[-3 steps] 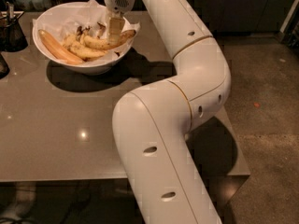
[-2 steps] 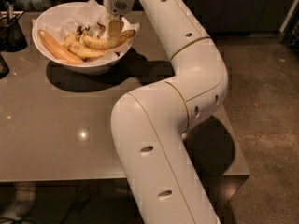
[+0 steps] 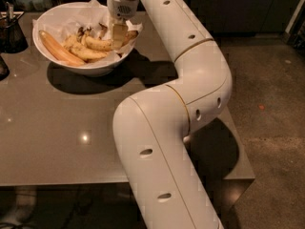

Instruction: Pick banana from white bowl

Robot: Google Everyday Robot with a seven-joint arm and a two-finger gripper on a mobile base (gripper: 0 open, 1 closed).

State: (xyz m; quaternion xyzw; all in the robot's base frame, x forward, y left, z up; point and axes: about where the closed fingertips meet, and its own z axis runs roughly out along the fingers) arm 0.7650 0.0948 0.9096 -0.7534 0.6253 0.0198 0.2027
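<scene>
Half done at best: the hand [image 3: 118,35] was down inside the white bowl [image 3: 47,19] at the tabletop's [image 3: 71,128] far left, at the speckled banana [image 3: 99,44], its grip impossible to tell, the banana lying among others, not yet lifted.

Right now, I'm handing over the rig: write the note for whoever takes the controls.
Tool: down inside the white bowl, right at the speckled banana.
Banana: lying in the bowl among other bananas, not yet lifted.
Done: reach to the banana.
Left: the grip on it, if not already made (impossible to tell), then lift the banana clear of the bowl.
</scene>
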